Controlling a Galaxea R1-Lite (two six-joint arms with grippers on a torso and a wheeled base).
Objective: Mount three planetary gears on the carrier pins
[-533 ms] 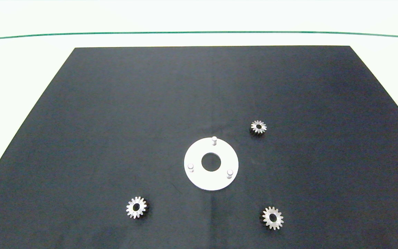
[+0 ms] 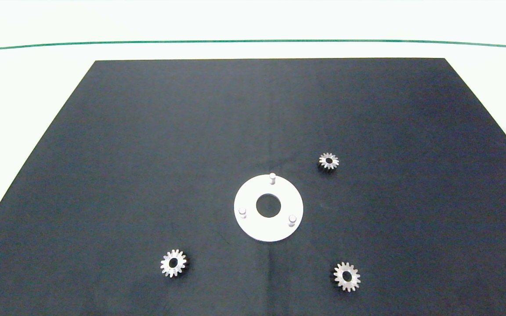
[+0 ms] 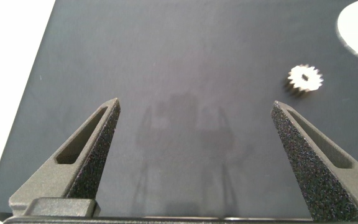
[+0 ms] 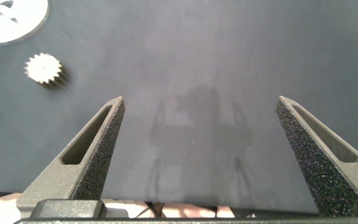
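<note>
Black rectangular mat (image 2: 191, 145) covers table. Flat white round carrier disc (image 2: 253, 226) near mat centre, three short white carrier pins (image 2: 272, 177) bare. Three silver-grey toothed planetary gears (image 2: 173, 263) lie flat on mat around disc, apart from it. Left gripper (image 3: 196, 109) and right gripper (image 4: 199, 106) hover over bare mat, fingers spread wide, holding nothing.

A large black mat (image 2: 191, 153) covers most of a white surface (image 2: 24, 96), its far edge straight and its sides widening toward the viewer. Beyond the mat, a thin green line (image 2: 253, 41) runs across the white, under bright, even light.
</note>
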